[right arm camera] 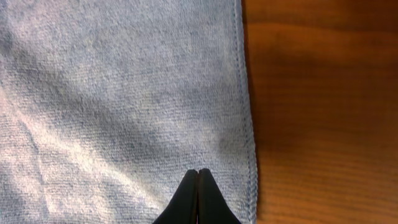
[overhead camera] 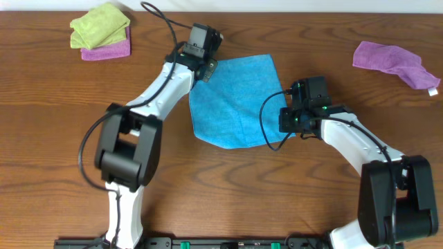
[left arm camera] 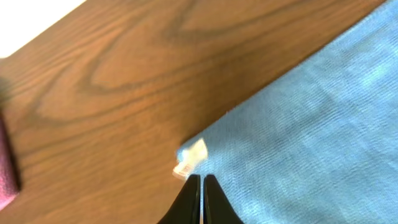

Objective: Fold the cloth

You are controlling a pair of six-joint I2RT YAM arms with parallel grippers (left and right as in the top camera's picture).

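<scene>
The cloth (overhead camera: 235,104) is a sky-blue square towel lying flat and turned at an angle in the middle of the wooden table. My left gripper (overhead camera: 206,69) is at its far left corner. In the left wrist view the left gripper (left arm camera: 203,177) is shut just in front of a white tag (left arm camera: 189,158) on the cloth (left arm camera: 311,124). My right gripper (overhead camera: 284,123) sits over the cloth's right edge. From the right wrist, the right gripper (right arm camera: 198,171) is shut above the flat cloth (right arm camera: 124,93), close to its stitched hem. No fabric shows between either pair of fingers.
A lime-green cloth (overhead camera: 100,24) lies on a purple cloth (overhead camera: 107,50) at the back left. Another purple cloth (overhead camera: 391,59) lies crumpled at the back right. The table's far edge runs just behind the left gripper.
</scene>
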